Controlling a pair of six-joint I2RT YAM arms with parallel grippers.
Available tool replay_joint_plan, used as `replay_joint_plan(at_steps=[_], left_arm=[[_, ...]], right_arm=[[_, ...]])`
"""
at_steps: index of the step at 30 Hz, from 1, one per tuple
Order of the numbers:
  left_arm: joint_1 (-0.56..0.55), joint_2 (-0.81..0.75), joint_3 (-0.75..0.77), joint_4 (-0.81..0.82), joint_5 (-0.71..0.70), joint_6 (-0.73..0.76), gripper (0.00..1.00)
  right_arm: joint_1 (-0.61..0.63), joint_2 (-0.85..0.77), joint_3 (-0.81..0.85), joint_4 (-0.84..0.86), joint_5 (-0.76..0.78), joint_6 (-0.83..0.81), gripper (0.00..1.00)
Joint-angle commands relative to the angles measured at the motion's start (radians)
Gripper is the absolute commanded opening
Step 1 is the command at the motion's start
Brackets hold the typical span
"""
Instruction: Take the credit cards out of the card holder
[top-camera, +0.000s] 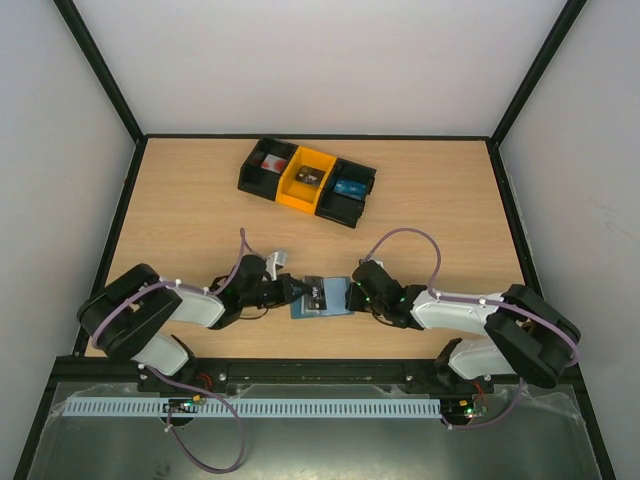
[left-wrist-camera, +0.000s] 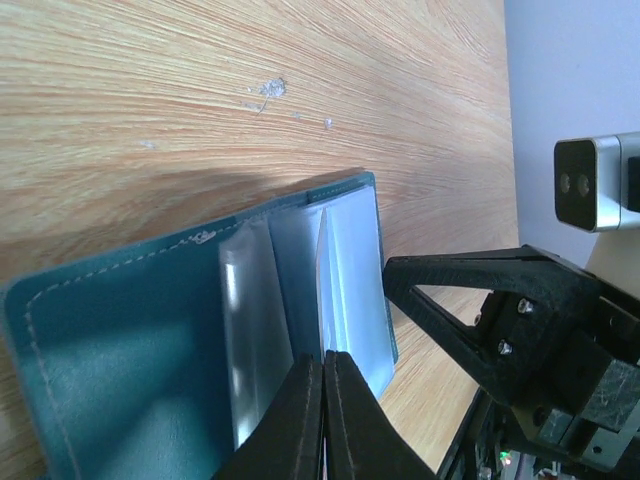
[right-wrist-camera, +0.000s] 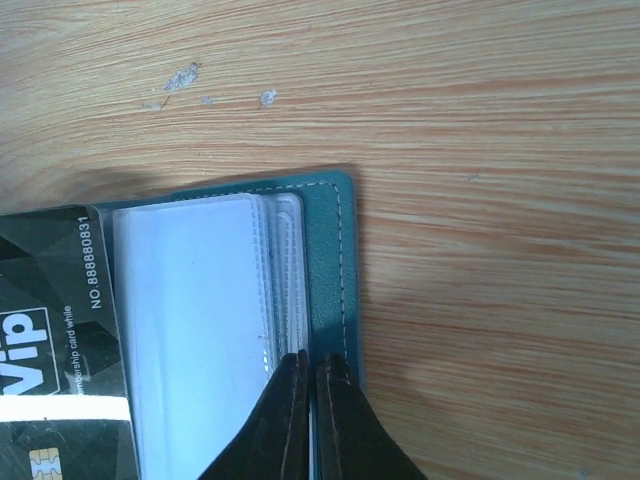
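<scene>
Three compartments of the black-and-yellow tray (top-camera: 296, 203), toward the far edge of the tabletop (top-camera: 200, 220), hold things: a red-and-white item (top-camera: 270, 165) in the left black one, a dark item (top-camera: 308, 178) in the yellow middle, and a bright blue item (top-camera: 349, 187) in the right black one. By the near edge, the left gripper (left-wrist-camera: 322, 356) is pinched together on a clear sleeve (left-wrist-camera: 345, 290) of the card holder (top-camera: 335, 303), which lies open between both grippers. A black VIP card (right-wrist-camera: 50, 330) sits in it. The right gripper (right-wrist-camera: 308, 358), fingers together, rests at the holder's right edge. Whether it pinches anything is unclear.
</scene>
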Motion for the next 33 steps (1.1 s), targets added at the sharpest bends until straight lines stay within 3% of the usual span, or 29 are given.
replay_joint_plan(at_steps=[1, 10, 20, 33], left_arm=[[0.010, -0.052, -0.025, -0.069, -0.016, 0.048, 0.02], [0.027, -0.153, -0.039, -0.137, 0.039, 0.093, 0.02], [0.037, -0.348, 0.063, -0.439, 0.136, 0.275, 0.02], [0.037, -0.483, 0.096, -0.526, 0.362, 0.389, 0.02]], right_arm=[[0.006, -0.025, -0.021, -0.057, 0.009, -0.006, 0.05], [0.006, -0.128, 0.054, -0.116, -0.056, -0.108, 0.12], [0.005, -0.336, 0.154, -0.229, -0.180, -0.318, 0.25], [0.005, -0.380, 0.249, -0.347, -0.519, -0.470, 0.25]])
